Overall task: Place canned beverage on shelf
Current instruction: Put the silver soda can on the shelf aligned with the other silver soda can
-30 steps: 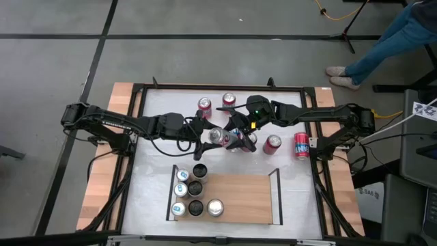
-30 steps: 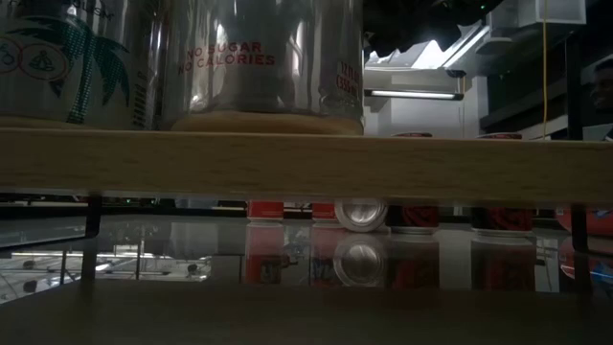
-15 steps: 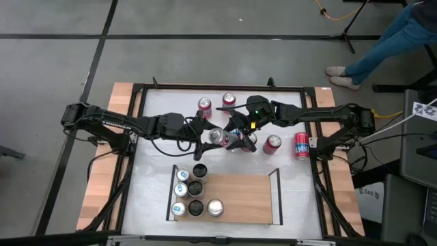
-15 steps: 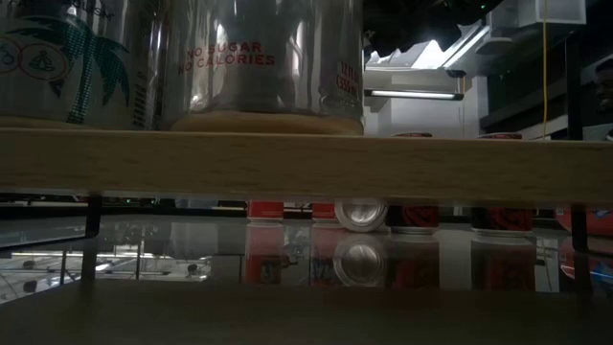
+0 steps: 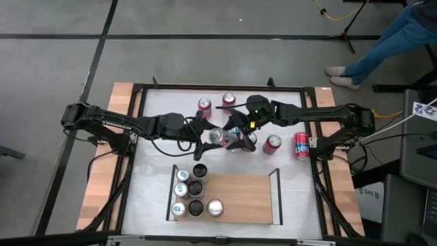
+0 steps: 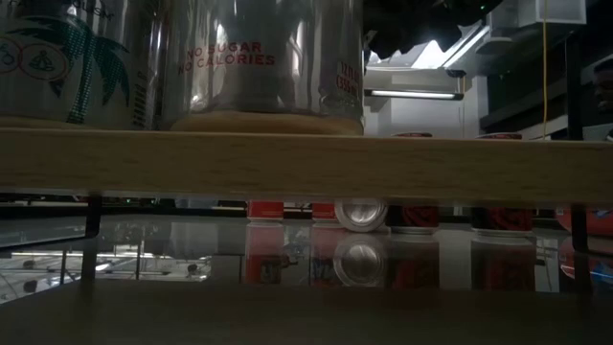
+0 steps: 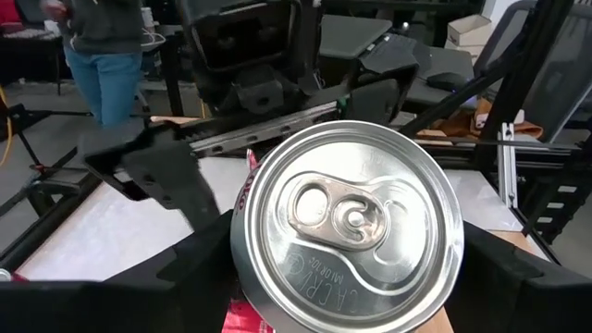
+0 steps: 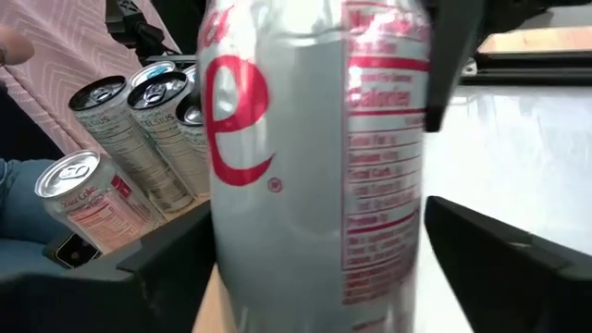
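Note:
A silver canned beverage (image 5: 217, 137) with red lettering hangs above the table's middle, between both arms. My left gripper (image 5: 207, 139) is shut on it; the can's top (image 7: 347, 222) faces the left wrist camera between the dark fingers (image 7: 518, 277). My right gripper (image 5: 236, 141) is open, its fingers (image 8: 504, 250) standing either side of the same can (image 8: 314, 139). The shelf (image 5: 242, 198), a light-wood panel with black rails, lies near the front edge and carries several upright cans (image 5: 196, 189) at its left end. In the low view its wooden edge (image 6: 306, 168) fills the front.
Two red cans (image 5: 204, 106) (image 5: 229, 100) stand at the back of the white tabletop (image 5: 157, 164). Another red can (image 5: 272, 144) stands to the right, beside a lying one (image 5: 302, 145). A person's legs (image 5: 389, 41) show beyond the far right corner.

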{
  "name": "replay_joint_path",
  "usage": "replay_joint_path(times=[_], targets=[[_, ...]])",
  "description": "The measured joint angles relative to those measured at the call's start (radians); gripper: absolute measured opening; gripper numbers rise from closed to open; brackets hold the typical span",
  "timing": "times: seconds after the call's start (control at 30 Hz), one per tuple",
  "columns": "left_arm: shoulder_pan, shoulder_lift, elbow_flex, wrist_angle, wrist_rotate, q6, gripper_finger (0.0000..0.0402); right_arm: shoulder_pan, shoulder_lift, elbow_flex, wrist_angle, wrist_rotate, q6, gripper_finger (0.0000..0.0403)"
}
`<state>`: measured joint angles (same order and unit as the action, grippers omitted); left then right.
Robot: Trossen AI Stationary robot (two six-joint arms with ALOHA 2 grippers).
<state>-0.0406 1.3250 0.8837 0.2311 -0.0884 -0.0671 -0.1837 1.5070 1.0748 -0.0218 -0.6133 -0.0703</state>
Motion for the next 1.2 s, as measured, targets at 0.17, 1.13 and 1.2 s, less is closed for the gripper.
replay_joint_path(times=[0.17, 1.13, 1.2], targets=[[-0.001, 0.0, 0.0, -0.007, 0.013, -0.01, 0.0285, -0.001, -0.001, 0.001, 0.0, 0.003, 0.002, 0.0396], [-0.132, 0.01, 0.23, -0.294, 0.051, -0.139, 0.0285, 0.0, 0.003, 0.346, -0.712, 0.238, -0.304, 0.0383], [-0.14, 0.018, 0.23, -0.302, 0.049, -0.141, 0.0285, 0.0, 0.003, 0.346, -0.712, 0.238, -0.304, 0.0383]])
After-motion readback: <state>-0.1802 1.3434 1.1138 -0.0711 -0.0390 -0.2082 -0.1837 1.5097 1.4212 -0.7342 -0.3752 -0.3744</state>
